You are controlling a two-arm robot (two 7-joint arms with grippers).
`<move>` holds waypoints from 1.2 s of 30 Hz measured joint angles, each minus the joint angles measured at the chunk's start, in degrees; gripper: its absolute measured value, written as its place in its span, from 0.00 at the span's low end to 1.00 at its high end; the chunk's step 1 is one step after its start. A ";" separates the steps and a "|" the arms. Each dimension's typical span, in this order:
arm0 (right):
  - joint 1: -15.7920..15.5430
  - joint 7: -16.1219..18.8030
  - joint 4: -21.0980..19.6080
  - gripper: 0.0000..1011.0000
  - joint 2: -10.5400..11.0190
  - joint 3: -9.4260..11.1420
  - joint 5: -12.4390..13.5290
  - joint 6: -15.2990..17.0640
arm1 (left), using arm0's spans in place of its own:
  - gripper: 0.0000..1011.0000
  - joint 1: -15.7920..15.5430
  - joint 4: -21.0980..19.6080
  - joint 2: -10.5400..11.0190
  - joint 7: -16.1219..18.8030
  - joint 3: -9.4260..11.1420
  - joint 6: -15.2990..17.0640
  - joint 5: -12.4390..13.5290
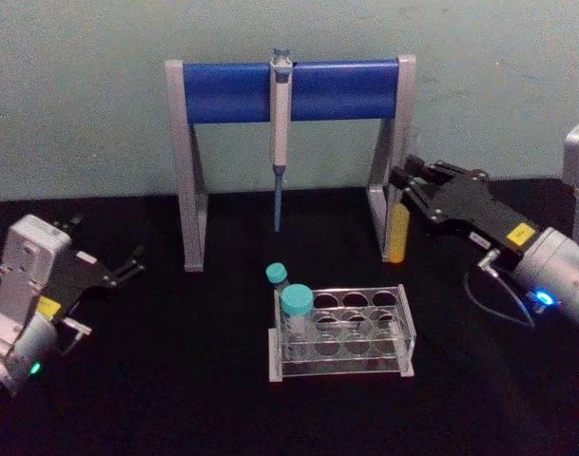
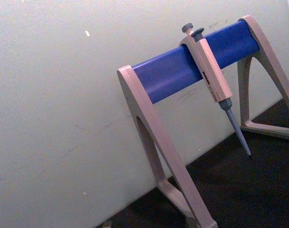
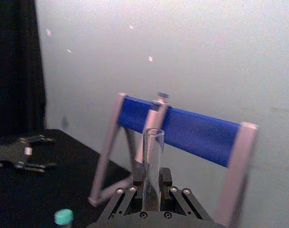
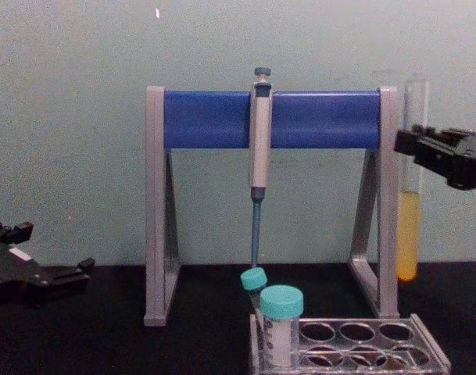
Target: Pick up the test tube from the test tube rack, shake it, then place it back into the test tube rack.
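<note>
The test tube (image 1: 397, 236) hangs upright in the air at the back right, by the right leg of the pipette stand, well clear of the table. It is clear glass with yellow liquid in its lower part (image 4: 408, 234). My right gripper (image 1: 400, 182) is shut on the tube's upper half, also seen in the chest view (image 4: 410, 148). In the right wrist view the tube's open mouth (image 3: 153, 142) rises above my gripper (image 3: 153, 185). The test tube rack (image 1: 406, 320) stands on the table at centre front, below and left of the tube. My left gripper (image 1: 127, 266) rests open at the far left.
Two teal-capped tubes (image 1: 297, 302) (image 1: 277, 275) stand at the rack's left end. The grey-and-blue pipette stand (image 1: 232, 92) spans the back, with a pipette (image 1: 280, 123) hanging from its bar. A pale wall closes the rear of the black table (image 1: 175, 380).
</note>
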 joint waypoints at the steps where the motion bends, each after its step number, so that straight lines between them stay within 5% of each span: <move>1: 0.21 0.52 0.15 0.23 -0.13 -0.20 0.30 -0.11 | 0.99 0.00 0.00 0.00 0.00 0.00 0.00 0.00; 10: 1.34 7.66 0.93 0.23 0.11 -2.47 5.14 -0.72 | 0.99 0.00 0.00 0.00 0.00 0.00 0.00 0.00; 19: -0.21 13.84 -0.58 0.23 3.58 -3.09 10.44 -0.43 | 0.99 0.00 0.00 0.00 0.00 0.00 0.00 0.00; 30: -4.88 9.03 -4.92 0.23 9.01 -0.91 11.58 0.96 | 0.99 0.00 0.00 0.00 0.00 0.00 0.00 0.00; 36: -6.09 4.39 -5.81 0.23 9.51 0.39 10.11 0.96 | 0.99 0.00 0.00 0.00 0.00 0.00 0.00 0.00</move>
